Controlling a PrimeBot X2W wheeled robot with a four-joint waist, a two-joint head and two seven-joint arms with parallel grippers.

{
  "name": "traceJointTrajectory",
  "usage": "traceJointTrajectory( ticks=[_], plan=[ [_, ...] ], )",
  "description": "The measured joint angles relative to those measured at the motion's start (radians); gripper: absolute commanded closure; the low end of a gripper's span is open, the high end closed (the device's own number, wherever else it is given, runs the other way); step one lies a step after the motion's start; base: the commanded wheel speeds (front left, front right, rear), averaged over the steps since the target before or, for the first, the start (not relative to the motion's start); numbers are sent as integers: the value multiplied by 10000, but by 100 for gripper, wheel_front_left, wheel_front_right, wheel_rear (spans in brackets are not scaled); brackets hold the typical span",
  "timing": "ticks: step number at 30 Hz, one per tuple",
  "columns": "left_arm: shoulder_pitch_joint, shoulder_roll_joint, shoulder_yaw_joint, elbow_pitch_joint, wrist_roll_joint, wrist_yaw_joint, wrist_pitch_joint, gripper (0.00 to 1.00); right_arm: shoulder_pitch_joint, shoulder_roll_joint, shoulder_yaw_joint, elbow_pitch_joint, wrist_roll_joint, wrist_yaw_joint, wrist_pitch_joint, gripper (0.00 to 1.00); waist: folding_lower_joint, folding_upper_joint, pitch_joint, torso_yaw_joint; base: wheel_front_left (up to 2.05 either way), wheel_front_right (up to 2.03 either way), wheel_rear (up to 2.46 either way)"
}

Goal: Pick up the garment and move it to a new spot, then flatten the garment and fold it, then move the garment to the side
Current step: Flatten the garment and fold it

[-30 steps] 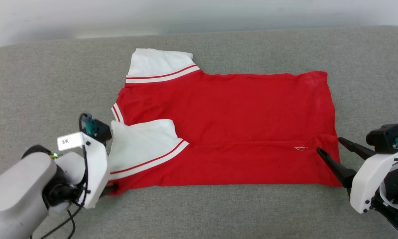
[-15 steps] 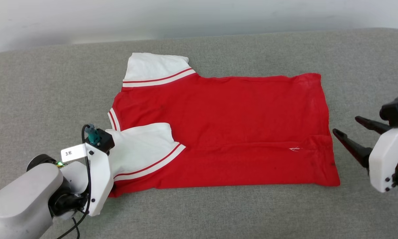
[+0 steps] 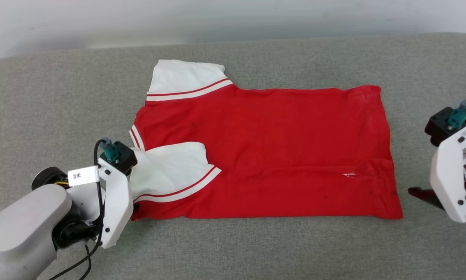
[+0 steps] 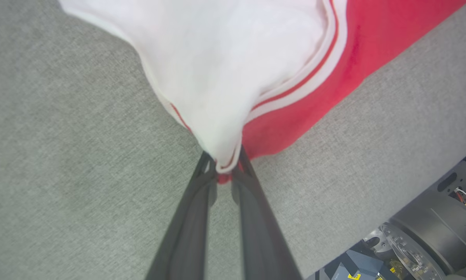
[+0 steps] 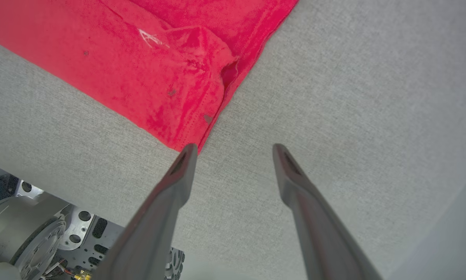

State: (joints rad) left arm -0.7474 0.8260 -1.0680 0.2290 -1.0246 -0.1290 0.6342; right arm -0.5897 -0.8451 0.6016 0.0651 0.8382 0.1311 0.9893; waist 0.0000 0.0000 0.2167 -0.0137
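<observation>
The red garment (image 3: 264, 147) lies spread on the grey surface, its lettering hidden. One white sleeve (image 3: 182, 77) points to the far left. The other white sleeve (image 3: 170, 171) is folded over the red body, and the near edge is turned up in a strip. My left gripper (image 4: 225, 173) is shut on the garment's (image 4: 233, 70) near left corner, pinching white sleeve cloth and red hem. My right gripper (image 5: 233, 149) is open over bare surface just right of the garment's (image 5: 159, 58) near right corner. One dark finger (image 3: 419, 193) shows in the head view.
The grey fabric surface (image 3: 256, 245) stretches wide on all sides of the garment, and a pale wall (image 3: 217, 19) runs behind it. Parts of my own base (image 4: 423, 241) (image 5: 23, 229) show past the surface's near edge.
My right gripper has drawn back off the garment's near right corner to the right, staying open with nothing in it. My left gripper has closed on the near left corner.
</observation>
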Motion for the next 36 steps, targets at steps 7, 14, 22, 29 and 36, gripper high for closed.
traceJointTrajectory(
  ticks=[7, 14, 22, 29, 36],
  plan=[
    [-312, -58, -115, -136, 88, 0, -159, 100, -89, 1127, 123, 1639, 25, 0, 40, 0, 0, 0, 328, 178, 0, 0, 0],
    [-374, -31, -238, -109, 81, 0, -382, 100, 331, 1812, 357, 2587, -127, -2, -669, 0, -1, 0, 635, 315, 0, 0, 0],
    [-290, 35, -322, 67, -117, -2, -619, 100, 378, 1837, 497, 2698, -15, -2, -1701, 100, -1, 0, 500, 253, 0, 0, 0],
    [74, 326, -314, -174, -437, -2, -924, 100, 525, 1258, 731, 1814, 355, -2, -2339, 100, -1, 0, -146, 206, 0, 0, 0],
    [1034, 1047, -454, -1344, -665, 339, -1110, 100, 1601, 155, 663, 564, 825, -2, -2675, 100, -1, 0, -744, 162, 0, 0, 0]
  ],
)
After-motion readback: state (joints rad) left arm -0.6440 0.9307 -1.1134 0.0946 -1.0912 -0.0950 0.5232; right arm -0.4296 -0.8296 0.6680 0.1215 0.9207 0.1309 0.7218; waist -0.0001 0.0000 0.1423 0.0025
